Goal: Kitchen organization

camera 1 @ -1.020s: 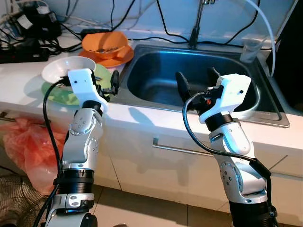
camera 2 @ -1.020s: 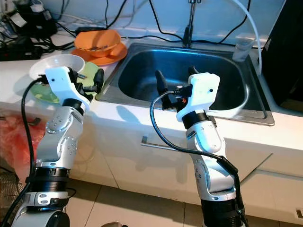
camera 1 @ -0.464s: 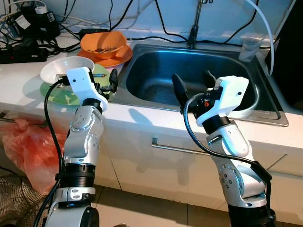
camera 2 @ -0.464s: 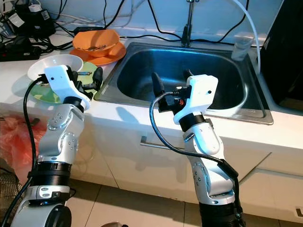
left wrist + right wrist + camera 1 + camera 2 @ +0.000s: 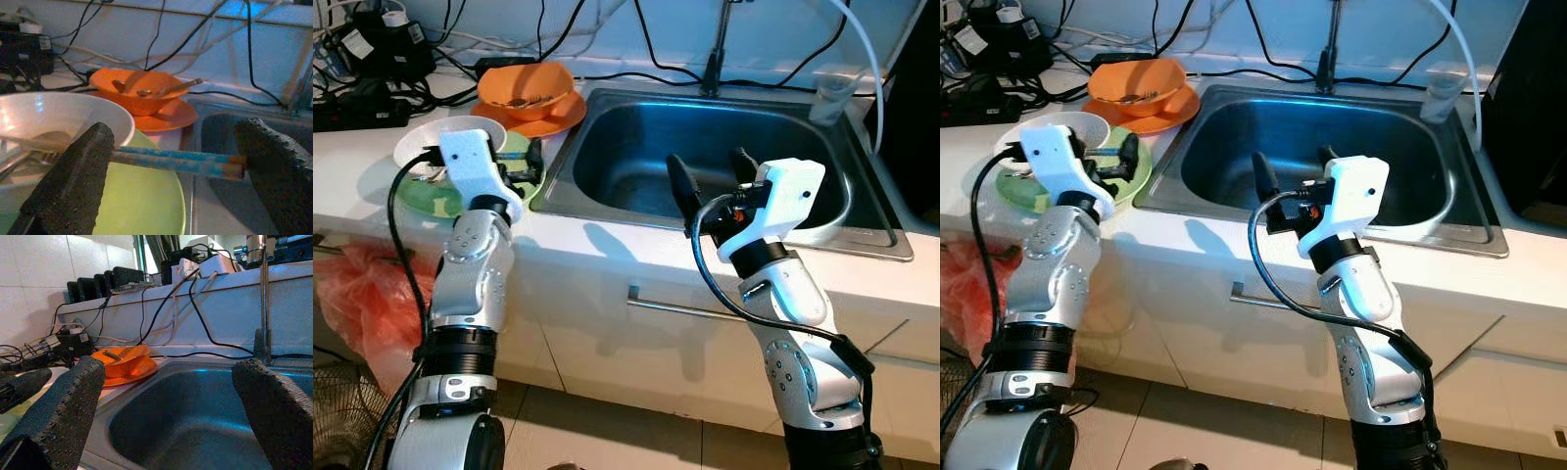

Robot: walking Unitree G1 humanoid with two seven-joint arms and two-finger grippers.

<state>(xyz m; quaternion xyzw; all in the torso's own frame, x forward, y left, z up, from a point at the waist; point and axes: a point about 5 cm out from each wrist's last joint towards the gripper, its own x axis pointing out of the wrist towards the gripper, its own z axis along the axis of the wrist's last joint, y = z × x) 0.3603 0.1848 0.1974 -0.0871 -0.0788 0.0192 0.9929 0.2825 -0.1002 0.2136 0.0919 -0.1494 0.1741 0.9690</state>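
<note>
1. Left gripper (image 5: 522,160): has shifted slightly leftward and still hangs over the green plate (image 5: 460,196) beside the white bowl (image 5: 421,147) (fingers spread).
2. Blue chopsticks (image 5: 176,162): now lie between the left gripper's fingers (image 5: 73,181).
3. Right gripper (image 5: 705,181): shifted slightly toward the sink (image 5: 636,127).
</note>
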